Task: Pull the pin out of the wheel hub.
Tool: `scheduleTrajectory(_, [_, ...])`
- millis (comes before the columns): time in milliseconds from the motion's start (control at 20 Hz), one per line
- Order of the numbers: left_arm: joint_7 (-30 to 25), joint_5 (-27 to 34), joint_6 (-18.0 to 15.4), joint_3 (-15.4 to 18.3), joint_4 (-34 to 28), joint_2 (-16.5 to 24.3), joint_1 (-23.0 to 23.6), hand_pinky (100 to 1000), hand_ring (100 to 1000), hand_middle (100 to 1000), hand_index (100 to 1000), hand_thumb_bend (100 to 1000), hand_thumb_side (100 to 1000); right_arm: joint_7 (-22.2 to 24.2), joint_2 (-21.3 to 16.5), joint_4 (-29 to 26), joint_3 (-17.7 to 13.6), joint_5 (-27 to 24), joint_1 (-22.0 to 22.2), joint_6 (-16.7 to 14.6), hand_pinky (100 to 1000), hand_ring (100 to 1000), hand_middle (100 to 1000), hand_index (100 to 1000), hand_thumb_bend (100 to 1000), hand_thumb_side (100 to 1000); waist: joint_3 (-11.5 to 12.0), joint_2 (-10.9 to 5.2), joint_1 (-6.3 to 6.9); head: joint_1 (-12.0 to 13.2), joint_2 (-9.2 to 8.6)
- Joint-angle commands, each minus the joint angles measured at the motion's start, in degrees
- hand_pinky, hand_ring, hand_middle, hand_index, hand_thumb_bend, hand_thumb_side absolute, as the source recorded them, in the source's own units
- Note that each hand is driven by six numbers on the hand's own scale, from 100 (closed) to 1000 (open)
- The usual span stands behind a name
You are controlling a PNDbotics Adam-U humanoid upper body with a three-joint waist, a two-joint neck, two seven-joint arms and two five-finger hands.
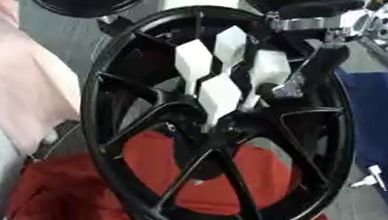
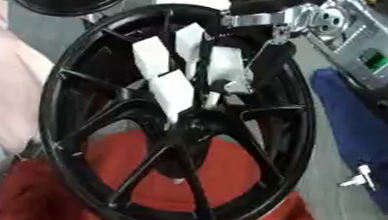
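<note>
Both views come from the robot's head and look steeply down, close enough that the black wheel hub (image 1: 218, 129) fills most of each picture. The left eye view sits slightly to one side of the right eye view, so the hub lies further left in the right eye view. Both share the hub, the red cloth (image 1: 137, 197) beneath it, the blue cloth (image 2: 362, 142) at the right and the pink fabric (image 1: 16, 71) at the left. The scene appears slightly tilted.
</note>
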Motion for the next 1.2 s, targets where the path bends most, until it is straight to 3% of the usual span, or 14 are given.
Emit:
scheduleTrajectory(50, [-0.06,-0.02,-0.07,0.27,-0.68,1.26,-0.39,684,608,562,664,422,658,-0.57,-3.62,-3.74,-4.96,-3.28,0.60,0.45,808,615,434,561,128,119,-0.23,-0.37,0.12,0.31,-0.59])
scheduleTrajectory(250, [0.08,-0.03,-0.12,0.44,-0.69,1.35,-0.22,684,609,562,664,421,659,-0.92,-5.33,-4.23,-12.18,-6.48,2.72,1.15,807,605,416,552,111,100,-0.61,-0.42,0.13,0.48,-0.57])
scheduleTrajectory(500, [0.37,0.02,-0.15,0.78,-0.67,1.50,0.08,684,610,563,664,419,660,-5.85,-7.63,0.48,-22.37,-8.31,6.68,1.85,807,601,403,547,100,100,-1.36,-0.41,0.17,1.04,-0.39])
scheduleTrajectory(650, [0.50,0.03,-0.17,0.95,-0.67,1.64,0.26,685,611,564,664,417,661,-9.29,-9.27,4.06,-26.86,-7.31,9.76,1.23,806,602,405,549,114,100,-1.77,-0.39,0.18,1.38,-0.37])
scheduleTrajectory(800, [0.66,-0.04,-0.21,1.20,-0.70,1.86,0.47,685,612,565,664,416,662,-13.56,-10.84,10.64,-31.70,-1.93,13.77,0.93,798,605,414,557,168,100,-2.38,-0.43,0.17,1.74,-0.33])
scheduleTrajectory(1050, [1.06,-0.12,-0.26,1.62,-0.81,1.99,0.65,685,613,565,664,417,661,-20.16,-10.56,20.48,-37.40,12.17,19.18,0.28,803,644,483,603,263,100,-2.84,-0.45,0.21,2.29,-0.38])
scheduleTrajectory(1100, [1.12,-0.15,-0.26,1.68,-0.80,2.00,0.68,686,614,566,664,415,662,-21.70,-10.32,21.75,-38.33,15.00,20.08,0.50,804,671,522,639,355,100,-2.96,-0.44,0.23,2.38,-0.38])
scheduleTrajectory(1200, [1.19,-0.18,-0.22,1.75,-0.75,2.00,0.72,686,614,566,664,414,663,-24.76,-9.39,23.68,-39.82,20.04,21.64,1.16,825,733,590,689,381,100,-3.08,-0.44,0.27,2.45,-0.35])
